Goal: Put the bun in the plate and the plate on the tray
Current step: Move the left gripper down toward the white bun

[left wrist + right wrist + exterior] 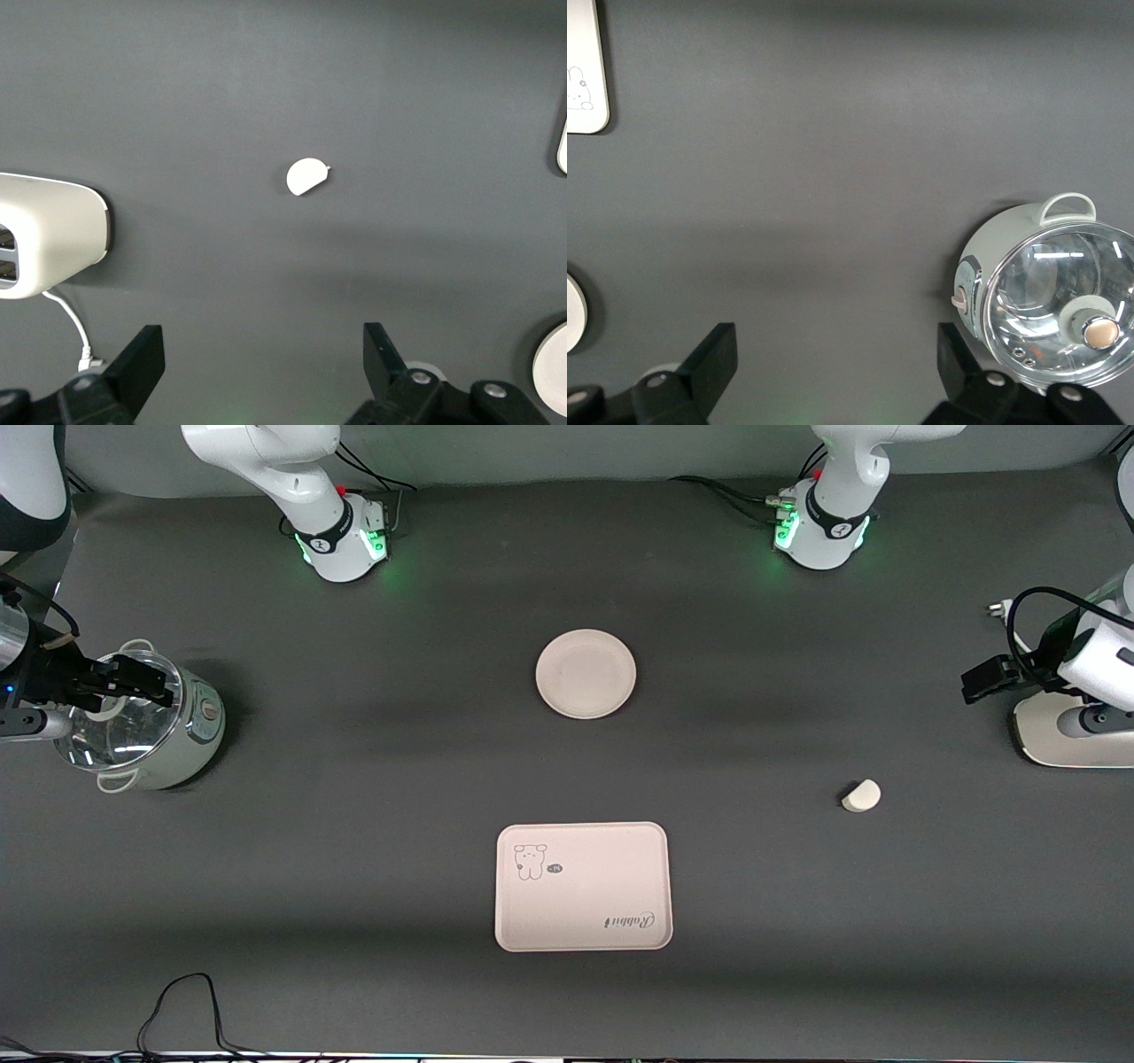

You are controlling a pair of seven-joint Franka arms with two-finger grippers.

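Observation:
The bun (861, 795) lies on the dark table toward the left arm's end; in the left wrist view it (306, 175) shows ahead of the open fingers. The round plate (586, 673) sits empty mid-table. The tray (582, 887) with bear drawing lies nearer the front camera than the plate. My left gripper (976, 685) is open and empty, up over the table's end beside a white appliance, as the left wrist view (264, 354) shows. My right gripper (142, 682) is open and empty over a lidded pot, as the right wrist view (833, 354) shows.
A pale green pot with glass lid (142, 722) stands at the right arm's end, also in the right wrist view (1045, 301). A white appliance (1067, 735) with a cord stands at the left arm's end. A black cable (186, 1001) loops at the front edge.

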